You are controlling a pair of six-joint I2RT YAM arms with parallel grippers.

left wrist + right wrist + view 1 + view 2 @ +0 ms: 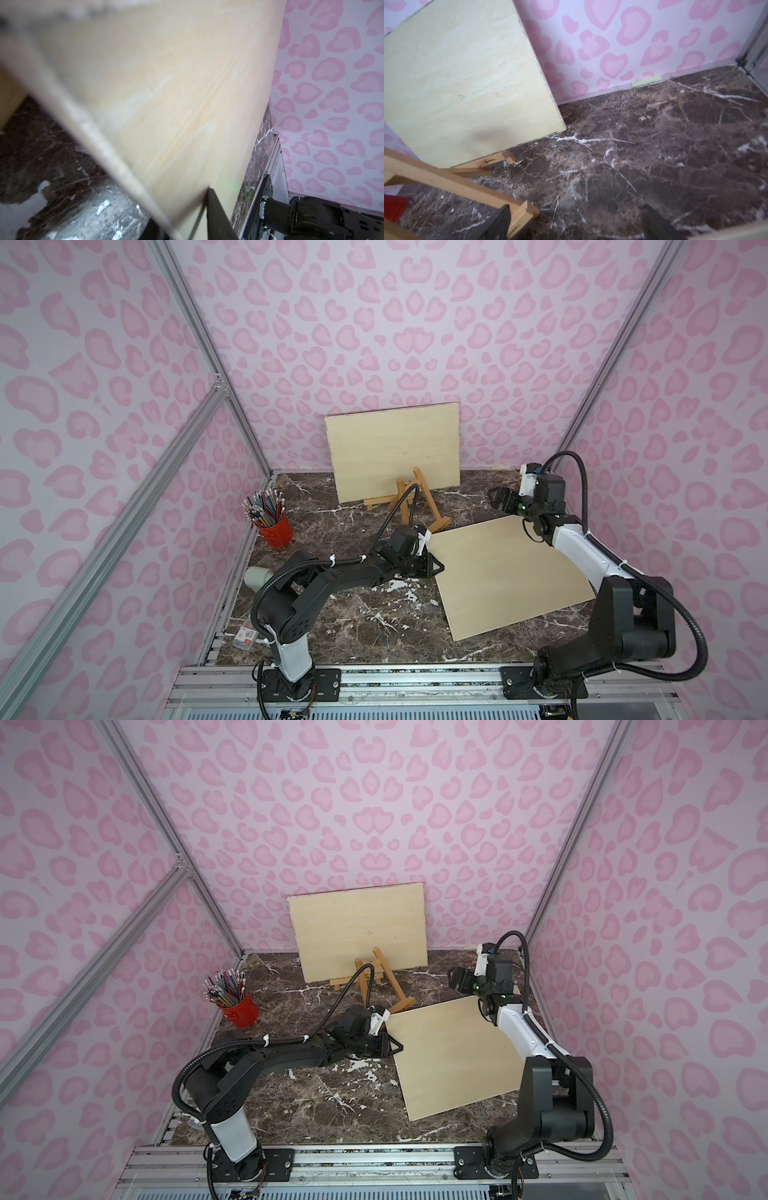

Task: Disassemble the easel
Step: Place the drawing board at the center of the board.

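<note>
The wooden easel (417, 499) stands at the back middle of the marble table in both top views, and a pale board (395, 452) stands upright behind it on a small ledge (496, 160). A second pale board (507, 576) lies on the table to the right of centre. My left gripper (441, 566) is shut on this board's left edge. In the left wrist view one dark finger (218, 214) presses its top face. My right gripper (498, 499) hangs open above the table near the flat board's far corner, holding nothing, with an easel leg (521, 214) by one finger.
A red cup of pencils (274, 526) stands at the left. A pale grey cylinder (257, 576) and a small box (245, 632) lie near the table's left edge. Pink patterned walls close in three sides, and a metal rail (415, 672) runs along the front.
</note>
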